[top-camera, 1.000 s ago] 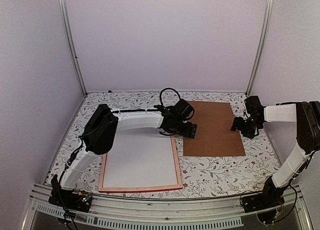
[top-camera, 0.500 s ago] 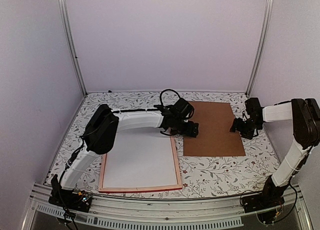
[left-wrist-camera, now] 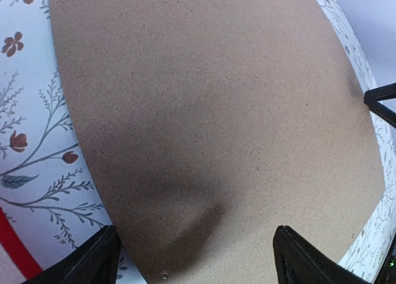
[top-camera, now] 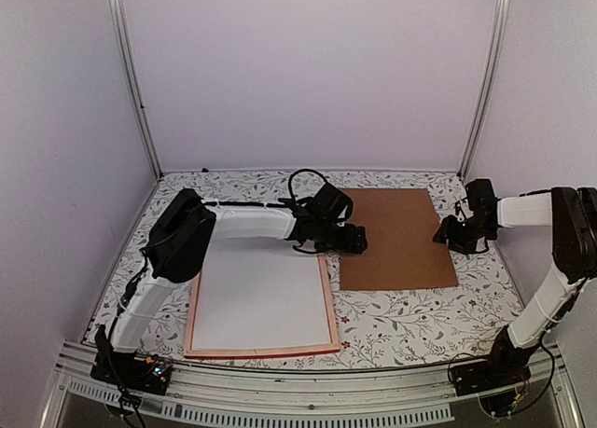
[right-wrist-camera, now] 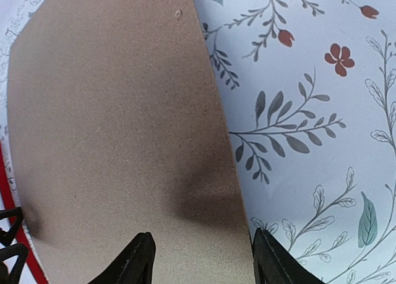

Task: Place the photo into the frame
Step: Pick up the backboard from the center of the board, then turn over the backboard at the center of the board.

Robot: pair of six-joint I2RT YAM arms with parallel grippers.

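As the overhead view has it, the thin-railed rectangular picture frame (top-camera: 331,307) lies flat, pale wood side up, in the lower left-centre. The large rectangular photo (top-camera: 261,302) rests inside its rails with its plain white back showing. Just right of them, on the flower-printed tablecloth (top-camera: 410,321), sits a plain brown backing board (top-camera: 399,232). The left gripper (top-camera: 353,243) hangs at its left edge and the right gripper (top-camera: 448,235) at its right edge. From the left wrist, the two black fingertips (left-wrist-camera: 102,262) stand wide apart at the bottom with nothing between them; the board fills the picture and a red strip of frame shows in the lower left corner. From the right wrist, the jaws are parted too, gripping nothing, and they straddle the board's right edge low in the picture.
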